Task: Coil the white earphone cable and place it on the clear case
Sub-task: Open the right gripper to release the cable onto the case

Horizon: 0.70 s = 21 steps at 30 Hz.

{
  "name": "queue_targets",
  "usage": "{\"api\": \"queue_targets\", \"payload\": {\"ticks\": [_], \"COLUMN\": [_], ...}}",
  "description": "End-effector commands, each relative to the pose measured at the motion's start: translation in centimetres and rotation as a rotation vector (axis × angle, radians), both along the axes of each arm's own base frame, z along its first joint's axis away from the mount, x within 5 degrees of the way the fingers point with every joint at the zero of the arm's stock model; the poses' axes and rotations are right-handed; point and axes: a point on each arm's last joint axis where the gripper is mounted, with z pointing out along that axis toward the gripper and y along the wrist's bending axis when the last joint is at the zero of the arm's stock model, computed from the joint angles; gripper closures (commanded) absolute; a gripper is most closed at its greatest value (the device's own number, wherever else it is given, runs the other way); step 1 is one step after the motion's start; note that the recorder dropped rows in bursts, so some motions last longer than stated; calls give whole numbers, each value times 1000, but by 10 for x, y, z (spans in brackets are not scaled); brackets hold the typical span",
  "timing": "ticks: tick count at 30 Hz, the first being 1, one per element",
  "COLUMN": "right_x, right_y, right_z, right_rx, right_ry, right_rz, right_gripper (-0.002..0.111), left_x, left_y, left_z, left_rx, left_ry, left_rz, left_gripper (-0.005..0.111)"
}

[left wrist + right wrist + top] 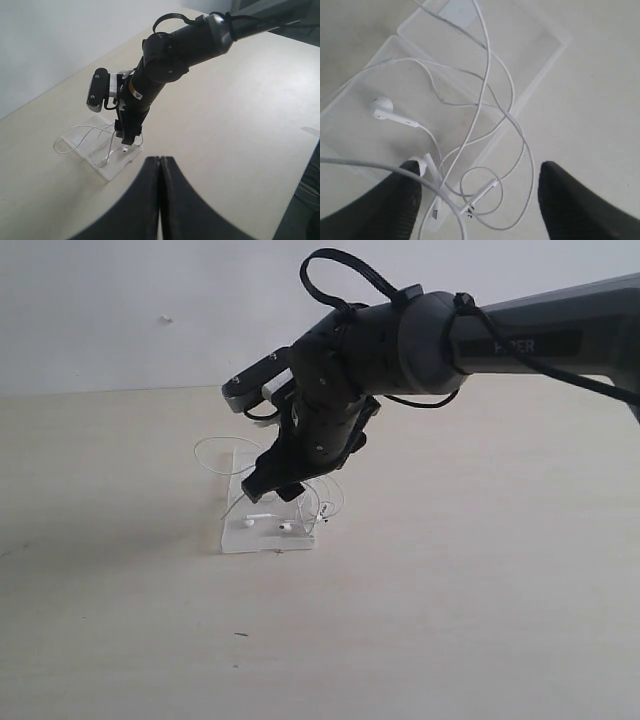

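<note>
1. The earphone cable [488,60] lies in loose, crossing loops on the open clear case [535,35], which sits flat on the table [480,590]; one earbud [382,107] and a second earbud [418,165] both rest on the case.
2. By my reading, the placing is largely done but the coiling is not; the loops are slack and uneven; several spill past the case's edge onto the table; in the exterior view one wide loop [226,440] stands out beyond the far side of the case.
3. What seems left is to gather the stray loops into a tighter ring and bring them wholly onto the case.
4. The right gripper [479,170] hovers just above the case with its jaws apart, clamped on nothing; one strand passes close over one finger [395,200]; whether it touches I cannot tell.
5. The left gripper [159,162] is well apart from the case; its jaws are pressed together with nothing between them.
6. Writing: the right arm [400,330] carries pale lettering [520,345], of which only "PER" can be read, the start being covered; the white sticker [457,12] on one half of the case shows no legible print; no brand shows on the earphones.
</note>
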Motion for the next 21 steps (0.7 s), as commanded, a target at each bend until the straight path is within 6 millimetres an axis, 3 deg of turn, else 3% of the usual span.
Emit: {"api": "queue_targets", "payload": {"ticks": [1, 5, 7, 8, 10, 21], "right_x": [3, 5, 7, 8, 8, 5], "right_y": [0, -1, -1, -2, -2, -7], "right_z": [7, 7, 7, 8, 8, -9], "right_rx": [17, -4, -22, -43, -46, -126], "right_ry": [-32, -59, -79, -101, -106, -26], "right_rz": [5, 24, 39, 55, 58, 49], "right_gripper": [55, 58, 51, 41, 35, 36], "left_x": [-1, -1, -1, -1, -1, -1], "left_y": [0, 0, 0, 0, 0, 0], "left_z": [1, 1, 1, 1, 1, 0], "left_rx": [-7, -7, -7, -7, -7, -7], "left_ry": [-12, -12, -12, -12, -12, -5], "left_rz": [-2, -2, -2, -2, -2, -4], "left_gripper": [107, 107, 107, 107, 107, 107]}}
